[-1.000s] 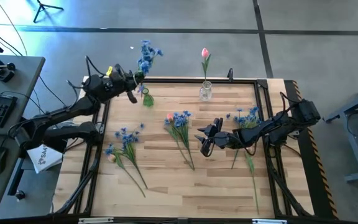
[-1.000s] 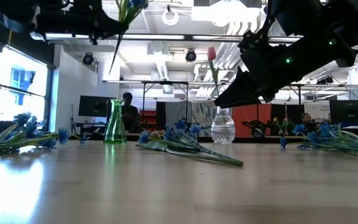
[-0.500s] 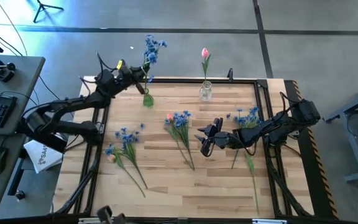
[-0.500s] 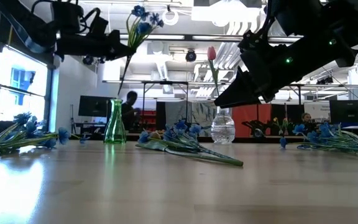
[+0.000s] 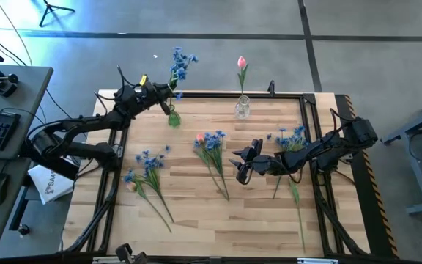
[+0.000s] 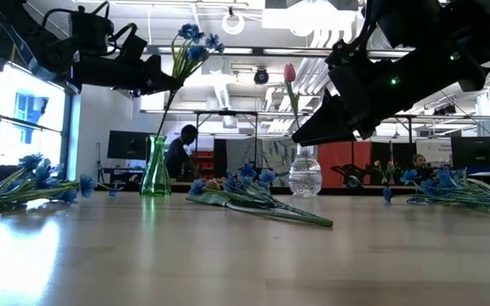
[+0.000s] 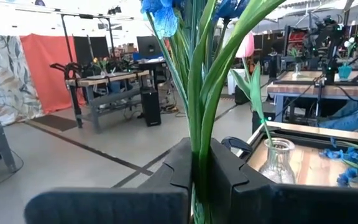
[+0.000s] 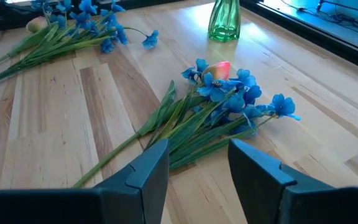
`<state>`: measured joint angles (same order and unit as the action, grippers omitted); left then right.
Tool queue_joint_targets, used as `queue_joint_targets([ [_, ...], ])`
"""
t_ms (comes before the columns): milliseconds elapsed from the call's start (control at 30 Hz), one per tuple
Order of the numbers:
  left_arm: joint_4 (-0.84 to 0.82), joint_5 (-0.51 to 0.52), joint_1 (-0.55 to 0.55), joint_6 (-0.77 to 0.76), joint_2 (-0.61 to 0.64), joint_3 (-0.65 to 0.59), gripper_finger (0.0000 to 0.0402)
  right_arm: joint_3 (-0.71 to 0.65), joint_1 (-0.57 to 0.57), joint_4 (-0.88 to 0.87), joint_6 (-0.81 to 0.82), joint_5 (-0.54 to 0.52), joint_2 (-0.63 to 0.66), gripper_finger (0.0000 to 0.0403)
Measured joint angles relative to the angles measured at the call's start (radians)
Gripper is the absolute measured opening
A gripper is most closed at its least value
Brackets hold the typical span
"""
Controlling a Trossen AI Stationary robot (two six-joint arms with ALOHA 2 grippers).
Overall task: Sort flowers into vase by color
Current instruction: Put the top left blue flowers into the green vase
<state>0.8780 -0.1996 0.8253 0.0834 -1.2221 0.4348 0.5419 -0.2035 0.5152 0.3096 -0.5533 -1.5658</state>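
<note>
The wooden worktop (image 5: 196,220) carried both arms, two vases and several loose flower bunches. The left arm reached from the worktop's left side toward its far edge, raised well above the surface. The left gripper (image 5: 165,91) had its fingers (image 7: 229,180) pinched on the green stems of a blue flower bunch (image 5: 178,61). That bunch stood nearly upright, blossoms up, its stem ends reaching down to the mouth of the green vase (image 6: 156,167) at the far left.

The right arm stretched in from the right side, low over the middle. The right gripper (image 5: 243,166) hung with fingers (image 8: 263,171) spread apart, holding nothing, just beside a mixed bunch (image 8: 219,102) lying flat.

A clear vase (image 5: 242,107) at the far edge held one upright pink flower (image 5: 241,64). Two more blue bunches lay flat, one at left (image 5: 146,173), one at right (image 5: 291,147).
</note>
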Motion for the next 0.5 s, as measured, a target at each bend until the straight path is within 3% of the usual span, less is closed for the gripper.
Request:
queue_joint_targets([
  [500, -0.062, -0.049, 0.000, 0.026, 0.045, 0.000, 0.0136, 0.000, 0.000, 0.003, 0.004, 0.000, 0.000, 0.0161],
])
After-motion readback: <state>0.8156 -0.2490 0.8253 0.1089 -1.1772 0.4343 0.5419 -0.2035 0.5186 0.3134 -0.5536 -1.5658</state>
